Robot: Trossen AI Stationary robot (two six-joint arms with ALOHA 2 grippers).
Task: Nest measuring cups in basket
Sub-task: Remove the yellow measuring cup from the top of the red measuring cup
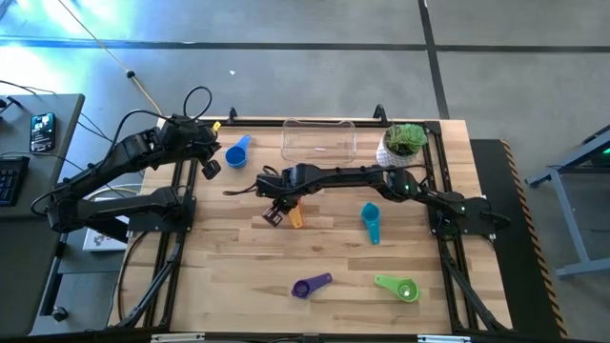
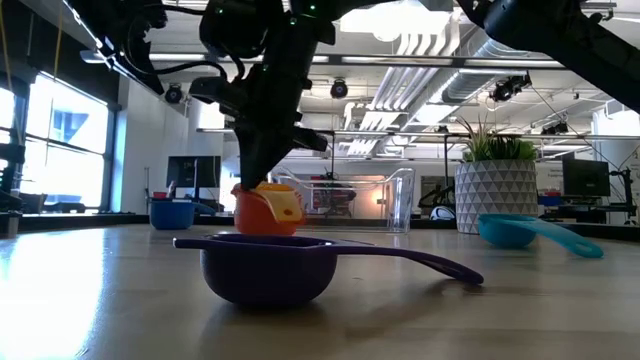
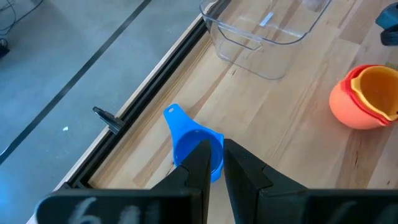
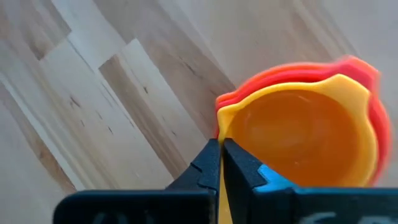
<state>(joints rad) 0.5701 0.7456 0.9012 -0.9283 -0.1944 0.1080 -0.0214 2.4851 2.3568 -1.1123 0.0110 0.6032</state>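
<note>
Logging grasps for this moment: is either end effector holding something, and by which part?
The right end effector pinches the rim of the yellow cup, which is nested in the orange cup. The left end effector holds nothing.

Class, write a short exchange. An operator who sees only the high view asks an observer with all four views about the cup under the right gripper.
Operator: The left gripper waits by the blue cup. Under the right gripper I see only an orange cup. Is it a single cup?
Observer: No. The right wrist view shows a yellow cup nested inside it.
Operator: Is the stack lifted?
Observer: It doesn't seem so. In the low view it appears to rest on the table.
</note>
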